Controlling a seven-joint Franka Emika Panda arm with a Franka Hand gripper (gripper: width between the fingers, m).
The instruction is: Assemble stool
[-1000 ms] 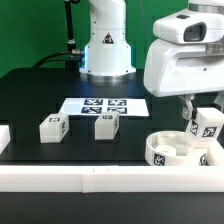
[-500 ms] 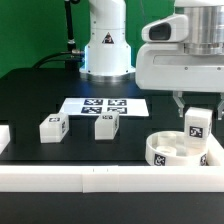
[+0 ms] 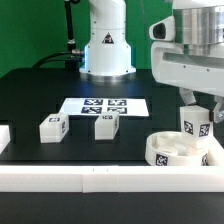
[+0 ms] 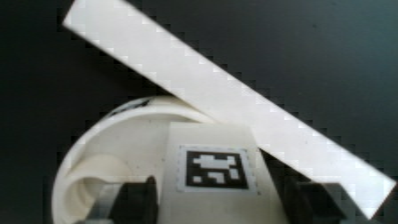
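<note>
One leg [image 3: 195,127] is clamped in your gripper [image 3: 198,112] above the seat [image 3: 168,153]; loose legs [image 3: 52,127] [image 3: 106,123] lie at nine o'clock.

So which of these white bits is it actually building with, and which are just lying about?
Part of the job:
- round seat
- held leg, gripped in the jaws over the seat
- first loose leg
- second loose leg

Just lying there:
- marker board
- border rails
</note>
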